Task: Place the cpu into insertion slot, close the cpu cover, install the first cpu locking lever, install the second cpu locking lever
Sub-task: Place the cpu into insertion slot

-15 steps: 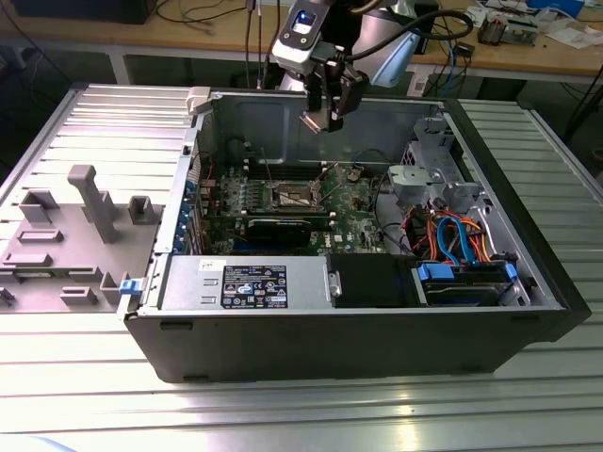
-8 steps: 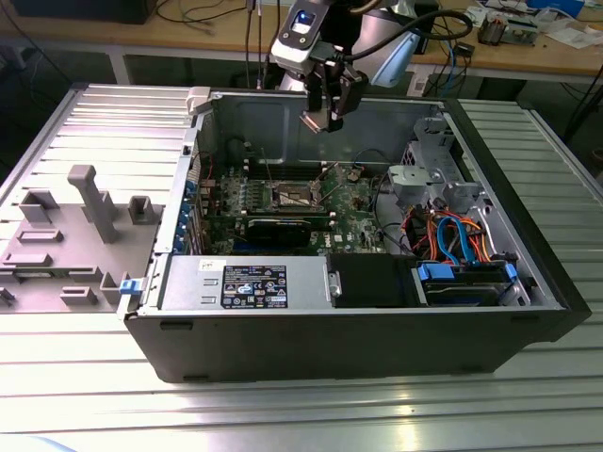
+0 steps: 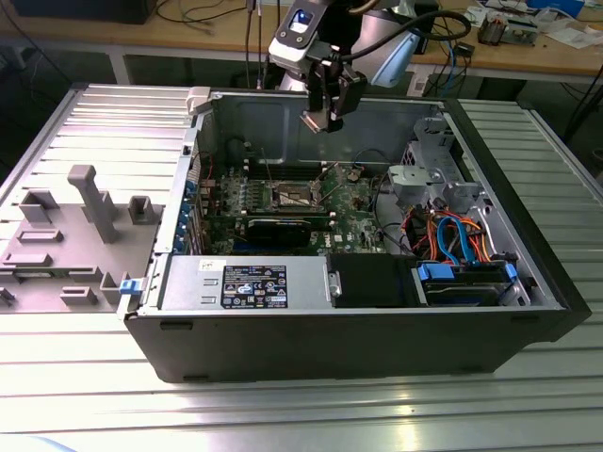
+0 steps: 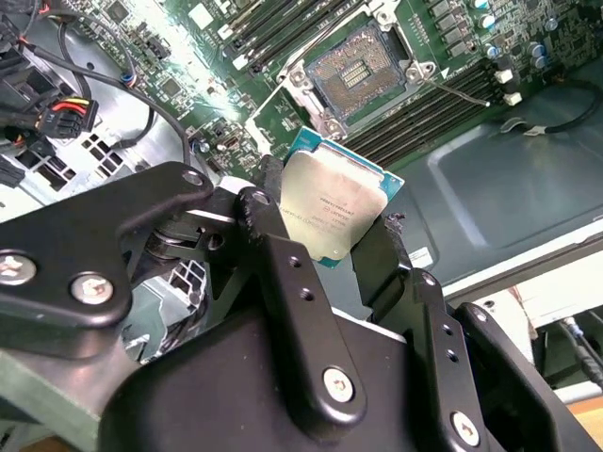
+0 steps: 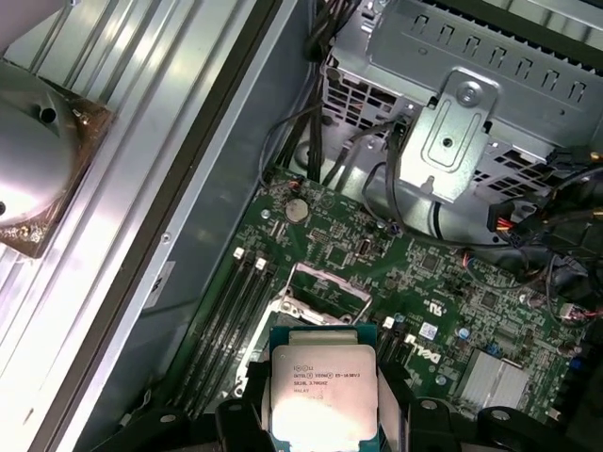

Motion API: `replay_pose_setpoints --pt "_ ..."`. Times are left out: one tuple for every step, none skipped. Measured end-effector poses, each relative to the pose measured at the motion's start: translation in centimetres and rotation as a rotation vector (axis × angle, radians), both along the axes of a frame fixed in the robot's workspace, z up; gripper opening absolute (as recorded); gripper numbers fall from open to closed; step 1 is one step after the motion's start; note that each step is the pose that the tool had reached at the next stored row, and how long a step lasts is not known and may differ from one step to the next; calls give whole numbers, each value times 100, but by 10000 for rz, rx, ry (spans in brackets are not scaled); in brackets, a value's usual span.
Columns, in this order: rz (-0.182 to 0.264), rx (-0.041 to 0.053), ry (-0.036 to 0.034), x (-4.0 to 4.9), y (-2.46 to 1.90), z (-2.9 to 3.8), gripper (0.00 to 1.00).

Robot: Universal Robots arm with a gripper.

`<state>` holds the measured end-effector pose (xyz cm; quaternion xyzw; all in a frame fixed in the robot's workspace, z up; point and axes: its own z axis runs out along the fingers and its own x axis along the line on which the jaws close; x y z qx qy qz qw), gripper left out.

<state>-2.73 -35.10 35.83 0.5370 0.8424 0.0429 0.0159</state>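
My gripper (image 3: 322,118) hangs over the open computer case (image 3: 358,330), shut on the cpu (image 3: 316,121). In both wrist views the chip's silver-grey top faces the camera, clamped by its edges between the black fingers (image 4: 273,202): cpu (image 4: 332,209), cpu (image 5: 323,391). The insertion slot (image 4: 358,73) lies bare on the green board below and ahead of the chip, its dark pin field showing. From the exterior view the insertion slot (image 3: 290,195) sits well beneath the gripper. A silvery frame that looks like the cpu cover (image 5: 327,280) stands raised at the socket.
Long black memory slots (image 4: 433,104) flank the socket. A long black card (image 3: 283,231) lies in front of it, with a silver power-supply box (image 3: 245,282) nearer. A metal drive cage (image 5: 452,132) and bundled cables (image 3: 452,235) fill the exterior view's right. A grey fixture tray (image 3: 75,226) is outside.
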Motion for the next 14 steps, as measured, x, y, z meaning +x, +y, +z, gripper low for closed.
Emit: replay_pose_setpoints --pt "-41 0 0 0 0 0 54" --pt "-77 0 0 0 0 0 54" --pt "-150 0 0 0 0 0 54" --pt "-222 0 0 0 0 0 54" --pt "-283 0 0 0 0 0 54" --pt "-354 0 0 0 0 0 54" --pt "-425 0 0 0 0 0 54" --pt "-487 1 0 0 0 0 54" --pt "-583 0 0 0 0 0 54" --pt "-650 0 0 0 0 0 54" --pt "-697 0 0 0 0 0 54" --pt "-727 0 0 0 0 0 54" --pt "-766 0 0 0 0 0 54" --pt "-802 0 0 0 0 0 54"
